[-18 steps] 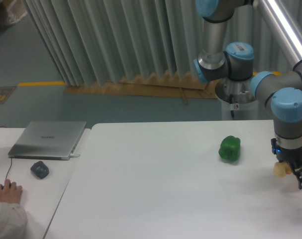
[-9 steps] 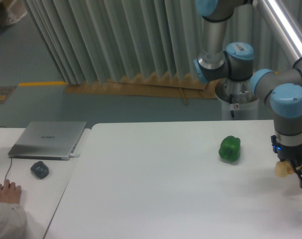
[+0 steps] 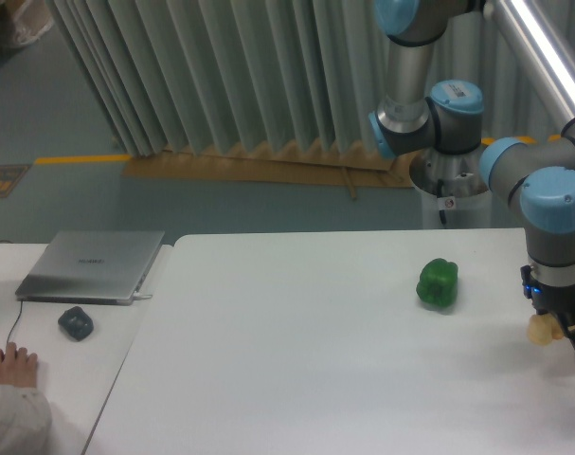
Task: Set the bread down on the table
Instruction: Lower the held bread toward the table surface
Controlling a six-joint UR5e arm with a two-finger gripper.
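The pale tan bread shows at the far right, partly hidden by my gripper, whose dark fingers are shut on it. The bread hangs above the white table, near the right edge of the view; I cannot tell how far above. One finger runs past the frame's right border.
A green pepper lies on the table to the left of my gripper. On the adjoining desk at left sit a silver laptop and a dark mouse-like object, with a person's hand at the lower left. The arm's base stands behind the table.
My gripper has drifted slightly right and a little lower with the bread still in it. The green pepper has not moved.
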